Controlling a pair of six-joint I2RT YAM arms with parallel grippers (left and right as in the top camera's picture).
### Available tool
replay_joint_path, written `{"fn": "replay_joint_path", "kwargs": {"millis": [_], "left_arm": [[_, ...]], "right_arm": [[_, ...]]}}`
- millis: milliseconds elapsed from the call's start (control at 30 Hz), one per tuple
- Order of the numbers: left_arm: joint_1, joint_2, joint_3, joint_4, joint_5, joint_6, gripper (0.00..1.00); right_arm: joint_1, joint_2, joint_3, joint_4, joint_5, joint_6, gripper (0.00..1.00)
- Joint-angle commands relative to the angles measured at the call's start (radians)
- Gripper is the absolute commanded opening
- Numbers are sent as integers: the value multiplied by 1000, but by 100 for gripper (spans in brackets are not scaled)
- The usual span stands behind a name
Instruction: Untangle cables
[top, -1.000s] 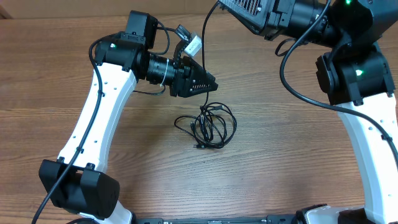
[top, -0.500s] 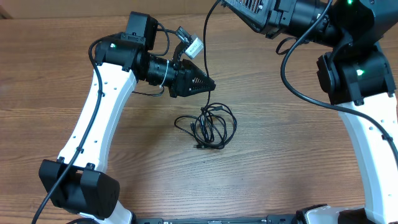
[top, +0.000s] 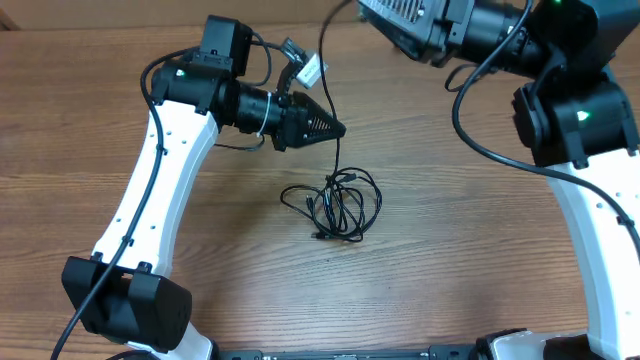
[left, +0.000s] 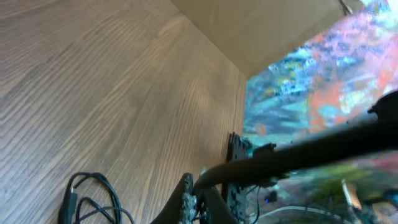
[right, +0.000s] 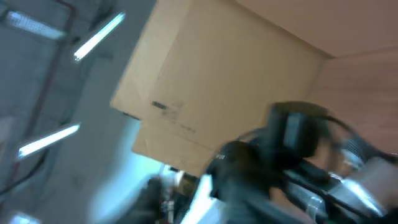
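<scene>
Left claw (top: 338, 128): just pressed together, you are pinching the strand (top: 337, 155) running from its tip down to the cables (top: 335, 203); it is staying shut. Right claw: cannot tell.

The thin, flexible cables (top: 338, 200) are black. The wooden tabletop (top: 450, 270) is brown with fine darker grain. The long arm links (top: 150, 190) are white, their joints (top: 130, 305) black, with small green lights (top: 183, 72). The plain cardboard (left: 261, 31) is tan.
</scene>
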Motion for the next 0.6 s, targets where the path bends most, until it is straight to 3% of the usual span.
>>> {"fn": "replay_joint_path", "kwargs": {"millis": [0, 167, 300, 433, 567], "left_arm": [[32, -31, 45, 22, 6, -143, 4], [47, -32, 59, 51, -13, -264, 4], [48, -33, 89, 59, -82, -371, 4], [48, -34, 155, 62, -85, -449, 4], [49, -34, 238, 122, -101, -635, 4]], "right_arm": [[-57, -10, 8, -100, 10, -154, 72], [-126, -10, 8, -286, 22, -285, 88], [-157, -10, 8, -454, 29, -443, 96], [-154, -10, 8, -620, 51, -615, 97], [-130, -10, 2, -791, 112, -772, 98]]}}
